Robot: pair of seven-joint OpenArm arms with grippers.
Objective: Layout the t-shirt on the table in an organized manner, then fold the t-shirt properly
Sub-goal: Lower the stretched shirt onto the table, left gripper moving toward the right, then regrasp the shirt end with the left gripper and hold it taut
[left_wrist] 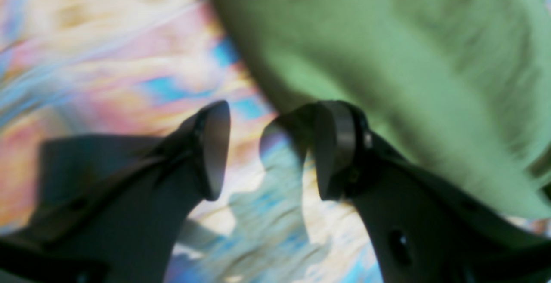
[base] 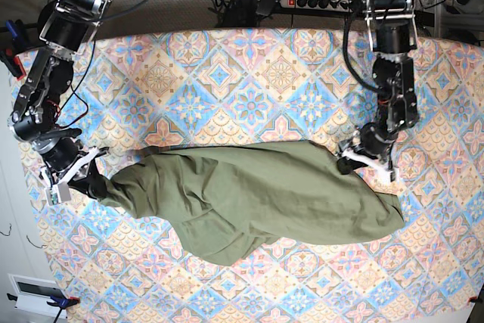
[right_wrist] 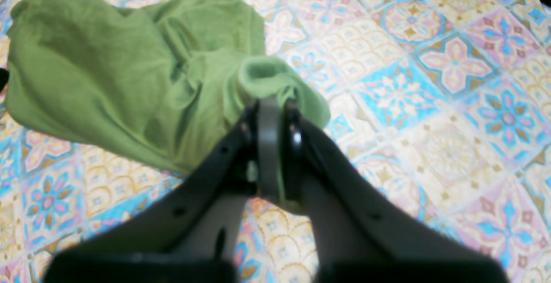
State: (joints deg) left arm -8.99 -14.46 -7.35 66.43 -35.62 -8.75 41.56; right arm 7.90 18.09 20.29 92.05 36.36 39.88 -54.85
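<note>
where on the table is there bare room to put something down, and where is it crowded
Bare cloth lies on the table between the two arm bases, behind the t-shirt, and in a strip along the near edge in front of it. The middle band is crowded: the shirt stretches between the right gripper, shut on its end, and the open left gripper at its other edge.

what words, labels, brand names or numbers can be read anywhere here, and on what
None can be read in any view.
The t-shirt shows plain olive-green cloth, no print or label in sight.
The table carries only tile and flower patterns, no lettering.
The power strip behind the table is too small to show any marking.
The left wrist view is too blurred for text.
</note>
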